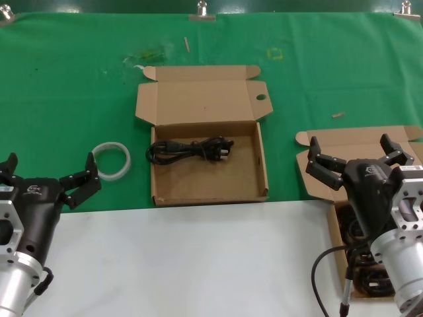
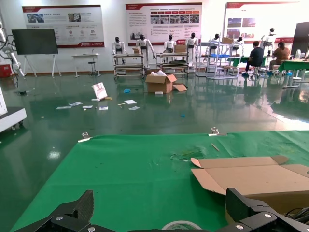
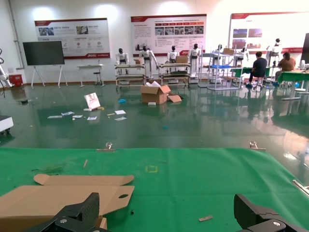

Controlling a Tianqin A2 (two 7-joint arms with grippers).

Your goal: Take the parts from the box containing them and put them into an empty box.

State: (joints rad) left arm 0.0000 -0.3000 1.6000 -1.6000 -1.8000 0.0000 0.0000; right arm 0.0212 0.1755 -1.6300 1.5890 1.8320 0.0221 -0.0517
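Two cardboard boxes, one on the green cloth (image 1: pixel 79 79) and one on the white table, both lids thrown back. The middle box (image 1: pixel 209 187), the one with the small oval hole near a lid corner, has one bundled black power cable (image 1: pixel 190 149) lying across its far half, plug end toward the robot's right; the rest of its floor is bare cardboard. Over at the robot's right, the second box (image 1: pixel 357 139) sits mostly behind the right arm, and dark coils of cable (image 1: pixel 360 232) show inside it beside the arm — more than one coil by the look of it, but the arm hides too much for a count. The right gripper (image 1: pixel 350 153) hangs above that box's raised lid, fingers spread wide, holding nothing. The left gripper (image 1: pixel 51 174) is parked low at the robot's left over the cloth's near edge, jaws released and empty as well. Just beyond its far fingertip lies one white plastic ring (image 1: pixel 111 160), flat on the cloth, close beside the middle box. Nearer the robot, the surface is plain white table (image 1: pixel 198 264).
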